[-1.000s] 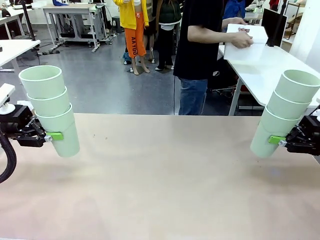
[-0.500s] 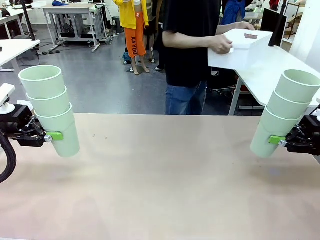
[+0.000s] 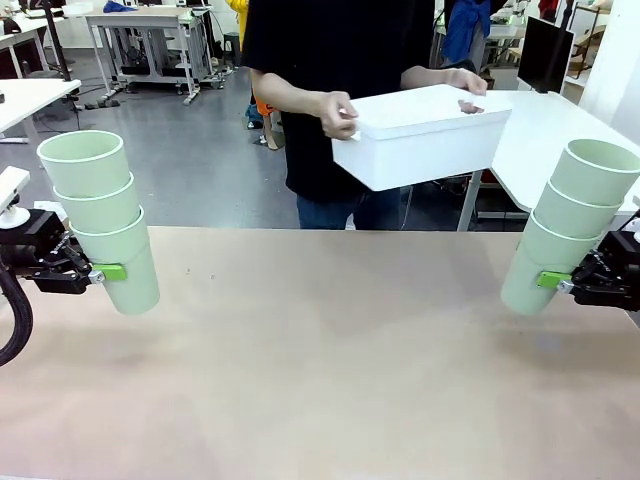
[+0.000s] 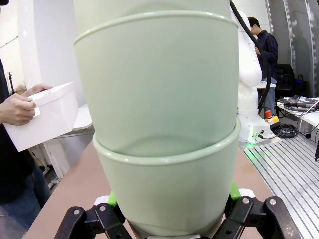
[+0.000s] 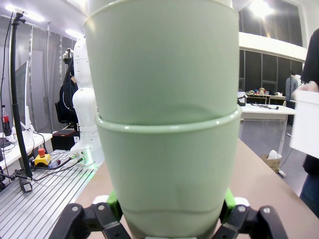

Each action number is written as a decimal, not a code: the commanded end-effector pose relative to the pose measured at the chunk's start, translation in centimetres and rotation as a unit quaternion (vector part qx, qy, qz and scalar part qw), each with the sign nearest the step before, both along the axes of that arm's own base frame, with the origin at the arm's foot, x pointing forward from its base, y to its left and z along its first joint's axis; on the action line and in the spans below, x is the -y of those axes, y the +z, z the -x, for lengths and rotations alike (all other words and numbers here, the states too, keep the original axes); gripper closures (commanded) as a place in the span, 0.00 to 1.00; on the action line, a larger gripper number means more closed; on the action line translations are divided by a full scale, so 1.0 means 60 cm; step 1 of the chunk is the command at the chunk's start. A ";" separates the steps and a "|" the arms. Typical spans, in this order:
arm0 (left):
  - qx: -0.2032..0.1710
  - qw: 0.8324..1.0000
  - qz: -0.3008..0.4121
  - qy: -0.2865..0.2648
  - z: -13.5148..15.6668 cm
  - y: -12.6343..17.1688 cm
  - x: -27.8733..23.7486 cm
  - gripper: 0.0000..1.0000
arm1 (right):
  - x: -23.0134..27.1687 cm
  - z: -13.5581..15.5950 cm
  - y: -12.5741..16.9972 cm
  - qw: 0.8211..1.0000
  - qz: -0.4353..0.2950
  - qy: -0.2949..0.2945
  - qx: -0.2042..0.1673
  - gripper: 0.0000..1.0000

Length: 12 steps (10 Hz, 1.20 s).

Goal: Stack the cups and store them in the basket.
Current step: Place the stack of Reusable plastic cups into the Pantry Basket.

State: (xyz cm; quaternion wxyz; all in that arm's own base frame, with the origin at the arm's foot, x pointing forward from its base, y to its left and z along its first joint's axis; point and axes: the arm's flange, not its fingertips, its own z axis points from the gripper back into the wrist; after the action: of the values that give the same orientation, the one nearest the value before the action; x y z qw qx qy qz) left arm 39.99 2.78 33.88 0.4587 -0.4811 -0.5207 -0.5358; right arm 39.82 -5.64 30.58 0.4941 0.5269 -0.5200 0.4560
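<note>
A nested stack of three mint-green cups (image 3: 103, 218) hangs above the table's left edge, and my left gripper (image 3: 103, 272) is shut on its lowest cup. At the right edge a second stack of three cups (image 3: 570, 225) leans right, with my right gripper (image 3: 551, 282) shut on the bottom one. Each wrist view looks up its own stack, the left one (image 4: 159, 129) and the right one (image 5: 164, 124). A person at the far side holds the white basket (image 3: 420, 135) in both hands above the table's far edge, and the basket (image 4: 42, 122) also appears in the left wrist view.
The tan table top (image 3: 320, 370) lies bare between the two stacks. A white side table (image 3: 545, 130) stands at the far right, behind the basket. The person's body is behind the middle of the far edge.
The person has turned from the side table and carried the basket leftward, now over the table's far edge. Both grippers and their stacks have stayed still.
</note>
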 end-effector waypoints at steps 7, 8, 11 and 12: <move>0.004 1.000 0.004 -0.002 0.003 0.006 -0.003 0.12 | 0.001 -0.003 0.007 1.000 0.001 0.003 0.007 0.14; 0.004 1.000 0.004 -0.002 0.003 0.006 -0.003 0.12 | 0.001 -0.003 0.007 1.000 0.001 0.003 0.007 0.14; 0.004 1.000 0.004 -0.002 0.003 0.006 -0.003 0.12 | 0.001 -0.003 0.007 1.000 0.001 0.003 0.007 0.14; 0.004 1.000 0.004 -0.002 0.003 0.006 -0.003 0.12 | 0.001 -0.003 0.007 1.000 0.001 0.003 0.007 0.14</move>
State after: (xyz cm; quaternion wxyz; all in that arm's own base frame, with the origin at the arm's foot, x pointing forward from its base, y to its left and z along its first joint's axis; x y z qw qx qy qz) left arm 39.99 2.77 33.88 0.4587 -0.4811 -0.5207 -0.5358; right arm 39.82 -5.64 30.58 0.4941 0.5269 -0.5200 0.4560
